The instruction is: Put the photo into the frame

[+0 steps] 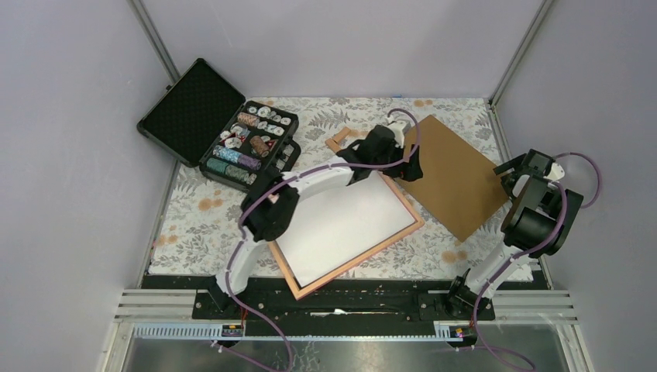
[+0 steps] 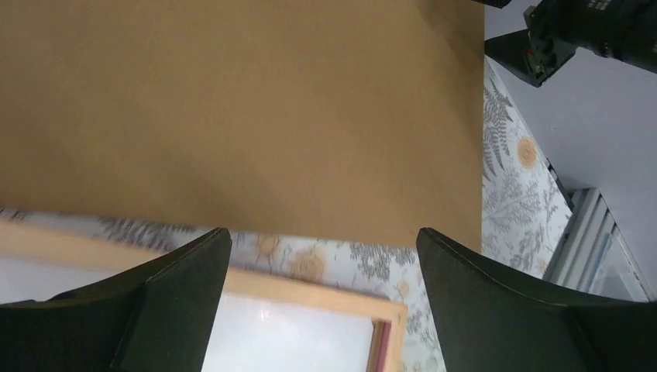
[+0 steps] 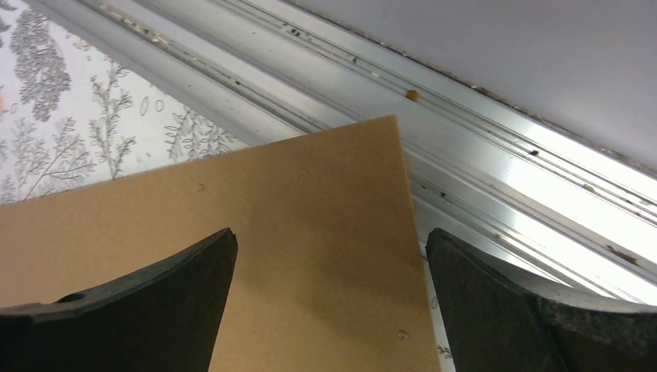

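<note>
photo (image 1: 345, 225) lay white back up inside the frame (image 1: 360, 257) on the counter (image 1: 201, 225), so the placing step looked nearly done and both tools were at the brown board. left tool (image 2: 324, 240) hovered over the board's edge beside the frame, jaws wide, holding nothing. right tool (image 3: 331, 236) hung wide open and empty above the brown board (image 1: 453, 178). next move probably called for gripping the brown board without shifting the sheet. only the overhead view showed all 4 rails around the sheet. only the left wrist view showed a frame corner's inner edge up close. the right wrist view showed just a board corner.
</note>
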